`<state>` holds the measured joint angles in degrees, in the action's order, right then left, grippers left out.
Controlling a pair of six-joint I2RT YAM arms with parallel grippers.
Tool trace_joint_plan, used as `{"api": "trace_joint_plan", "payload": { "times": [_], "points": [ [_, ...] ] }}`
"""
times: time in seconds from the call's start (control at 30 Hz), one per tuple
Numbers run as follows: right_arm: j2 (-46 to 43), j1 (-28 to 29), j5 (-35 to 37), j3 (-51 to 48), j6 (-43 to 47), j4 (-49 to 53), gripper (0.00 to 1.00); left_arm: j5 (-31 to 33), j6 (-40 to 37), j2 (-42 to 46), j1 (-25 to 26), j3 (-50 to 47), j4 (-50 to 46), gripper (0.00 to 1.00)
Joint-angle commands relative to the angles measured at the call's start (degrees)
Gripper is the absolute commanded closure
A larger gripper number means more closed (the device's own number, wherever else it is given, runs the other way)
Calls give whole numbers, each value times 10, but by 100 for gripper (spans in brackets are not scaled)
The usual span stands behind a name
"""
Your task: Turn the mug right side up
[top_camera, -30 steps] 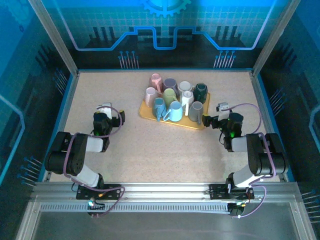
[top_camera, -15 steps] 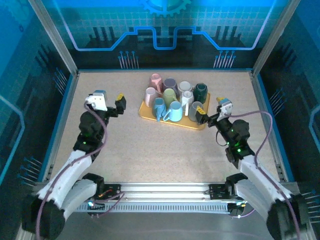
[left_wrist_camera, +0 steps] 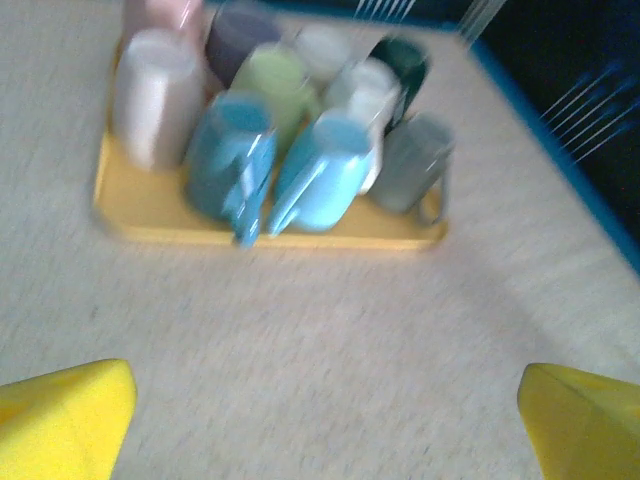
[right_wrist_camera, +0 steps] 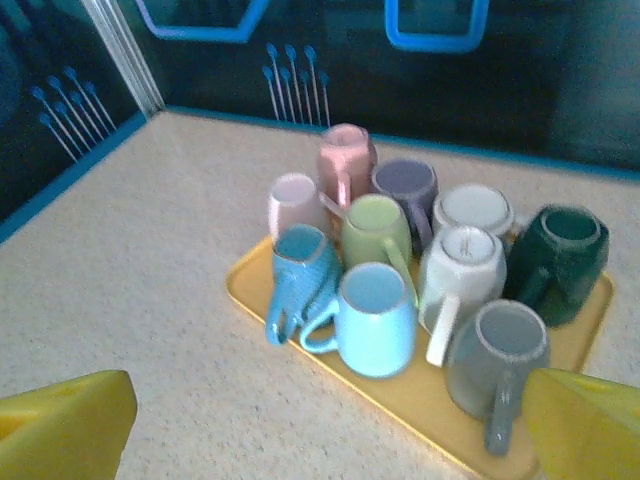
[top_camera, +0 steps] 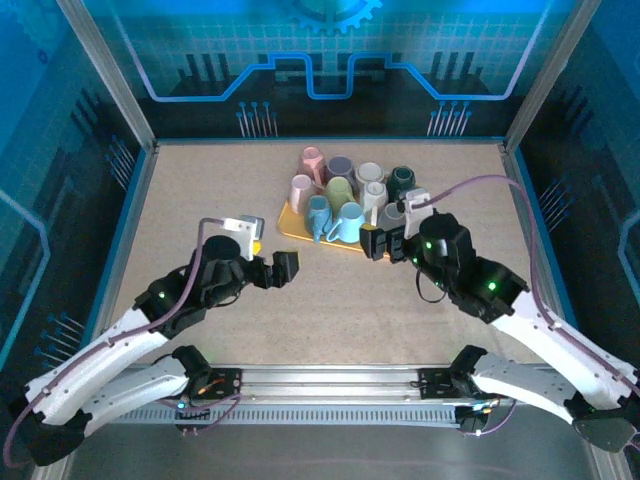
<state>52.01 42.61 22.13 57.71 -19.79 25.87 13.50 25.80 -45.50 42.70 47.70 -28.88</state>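
- Left gripper (top_camera: 272, 256): jaws spread wide, nothing between them, above the bare table (top_camera: 330, 300), near and left of the tray (top_camera: 288, 224).
- Right gripper (top_camera: 384, 243): jaws wide, empty, high above the table, clear of the tray and the grey mug (top_camera: 392, 216).
- Mugs (top_camera: 345, 195): crowded on the yellow tray, far centre, bases upward.

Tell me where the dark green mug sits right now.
In the top view, the dark green mug stands at the yellow tray's far right corner, just behind the grey mug and right of the white mug.
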Motion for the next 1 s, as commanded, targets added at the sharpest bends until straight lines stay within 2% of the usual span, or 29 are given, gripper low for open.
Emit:
{"api": "trace_joint_plan", "payload": {
  "times": [0.0, 0.07, 0.23, 0.27, 0.37, 0.47, 0.53, 0.73, 0.97],
  "points": [
    [24, -87, -89, 12, -43, 98, 0, 35, 67, 5, -3, 41, -145, 1],
    [55, -121, -116, 25, -45, 115, 0, 29, 72, 15, -16, 36, -122, 1],
    [94, -117, -210, 10, 9, 80, 0, -15, 70, 8, -42, 72, -145, 1],
    [98, -115, -211, 5, 19, 70, 0, -26, 61, 2, -42, 83, -153, 1],
    [121, -126, -138, 14, 0, 79, 0, -53, 31, -13, -42, 99, -171, 1],
    [165, -178, -151, 45, -3, 104, 0, -35, 12, -7, -42, 94, -184, 1],
    [192, -177, -61, 54, -21, 98, 0, -30, -4, 3, -42, 81, -185, 1],
    [292, -204, -113, 125, 99, 157, 1, -44, -24, 34, -42, 45, -175, 1],
    [394, -236, -170, 162, 126, 171, 9, -73, -21, 57, -41, 0, -150, 1]
  ]
}}
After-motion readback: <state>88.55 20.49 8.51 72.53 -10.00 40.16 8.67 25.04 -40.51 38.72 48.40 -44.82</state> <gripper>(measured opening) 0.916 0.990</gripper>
